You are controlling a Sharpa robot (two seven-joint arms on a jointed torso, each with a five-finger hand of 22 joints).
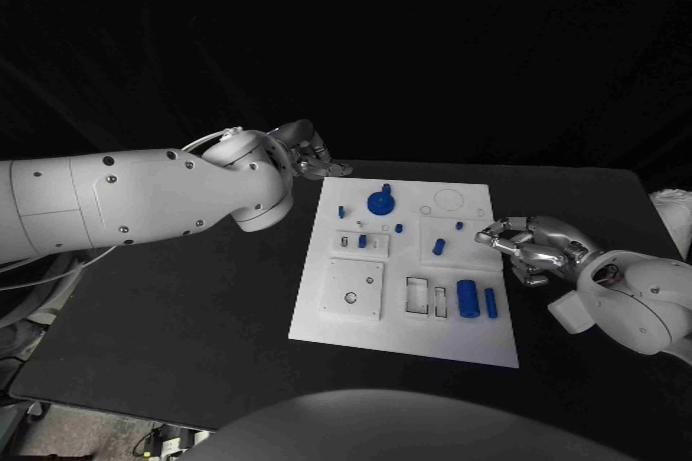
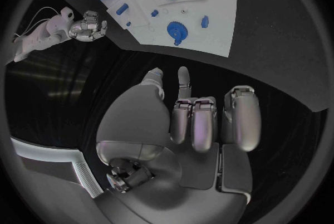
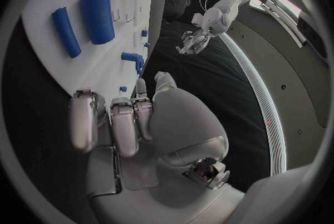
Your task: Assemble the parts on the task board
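The left hand (image 1: pixel 307 151) hovers off the far left corner of the task board (image 1: pixel 411 326), fingers closed and holding nothing. On the white board lie the blue parts, among them a gear-like piece (image 1: pixel 381 201) near the far edge and a large cylinder (image 1: pixel 467 297) nearer the robot. The right hand (image 1: pixel 528 246) sits at the board's right edge, fingers partly curled and empty.

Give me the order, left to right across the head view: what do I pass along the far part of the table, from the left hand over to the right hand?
Left hand → blue gear-like part on the task board → small upright blue part → right hand at the board's right edge.
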